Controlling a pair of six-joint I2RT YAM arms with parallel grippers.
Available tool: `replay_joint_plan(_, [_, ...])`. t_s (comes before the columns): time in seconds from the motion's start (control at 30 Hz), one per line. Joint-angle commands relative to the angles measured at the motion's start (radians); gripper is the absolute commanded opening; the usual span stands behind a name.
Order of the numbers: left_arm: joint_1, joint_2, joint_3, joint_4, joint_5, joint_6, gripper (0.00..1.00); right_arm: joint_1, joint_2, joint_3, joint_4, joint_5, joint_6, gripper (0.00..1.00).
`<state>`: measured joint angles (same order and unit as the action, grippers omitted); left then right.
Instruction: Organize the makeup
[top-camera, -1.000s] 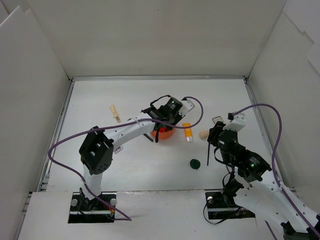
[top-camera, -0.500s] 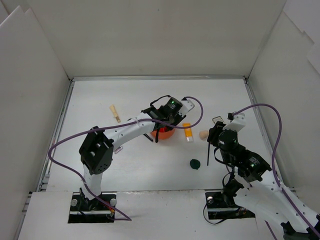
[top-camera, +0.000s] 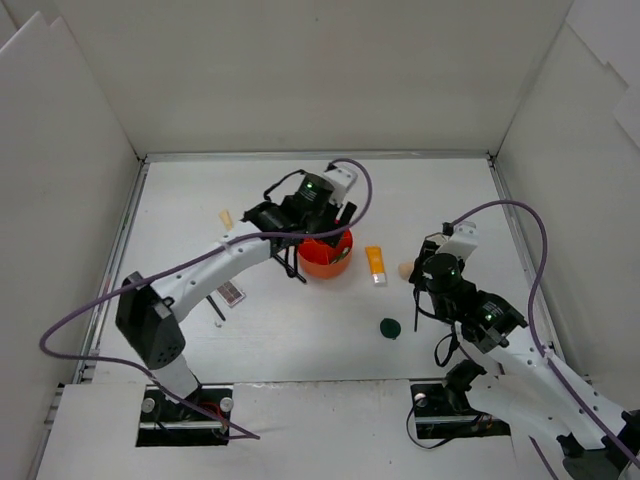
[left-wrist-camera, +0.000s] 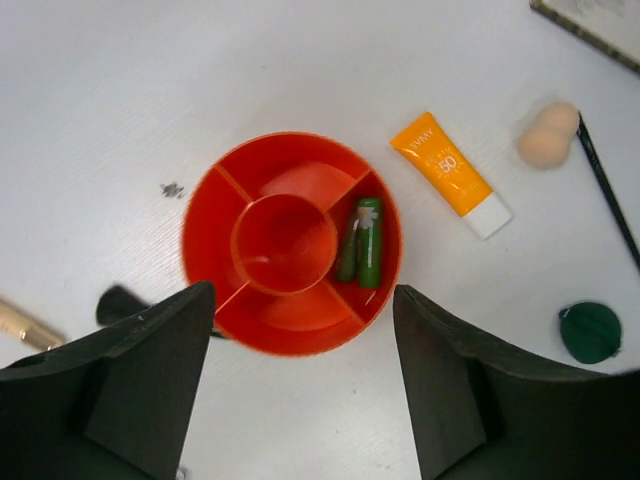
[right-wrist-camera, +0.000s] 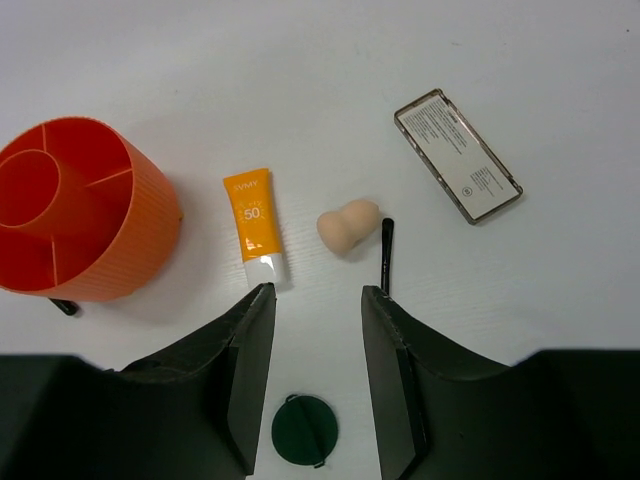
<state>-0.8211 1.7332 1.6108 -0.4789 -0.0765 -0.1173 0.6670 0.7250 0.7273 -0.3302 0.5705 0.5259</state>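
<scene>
The red-orange holder has two small green tubes lying in its right compartment. My left gripper hovers above it, open and empty. To the right lie the orange tube, the beige sponge and a thin black brush. The palette rests face down beyond them. The dark green compact sits nearer. My right gripper hangs open over the table between the tube and the brush, holding nothing.
A beige stick lies left of the holder. Another black brush pokes out under the holder's left side. A small pink-brown palette lies at the front left. White walls enclose the table on three sides.
My left gripper has opened and drawn up and back to the left. The right arm has shifted slightly left.
</scene>
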Motion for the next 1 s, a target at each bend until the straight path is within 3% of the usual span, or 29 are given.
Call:
replay_joint_plan(0.0, [0.112, -0.184, -0.034, -0.02, 0.03, -0.198, 0.68, -0.017, 0.066, 0.009, 0.016, 0.023, 0.019, 0.37])
replay_joint_plan(0.13, [0.249, -0.308, -0.19, -0.02, 0.125, -0.321, 0.84, -0.038, 0.142, 0.018, 0.019, -0.023, 0.023, 0.37])
replay_joint_plan(0.27, [0.368, -0.418, -0.261, -0.081, 0.15, -0.357, 0.91, -0.084, 0.24, 0.037, 0.019, -0.09, 0.003, 0.37])
replay_joint_plan(0.63, [0.546, -0.639, -0.342, -0.213, 0.234, -0.297, 0.94, -0.214, 0.47, 0.116, 0.02, -0.225, -0.073, 0.37])
replay_joint_plan(0.97, [0.646, -0.71, -0.364, -0.257, 0.265, -0.15, 0.94, -0.29, 0.694, 0.193, 0.074, -0.328, -0.124, 0.33])
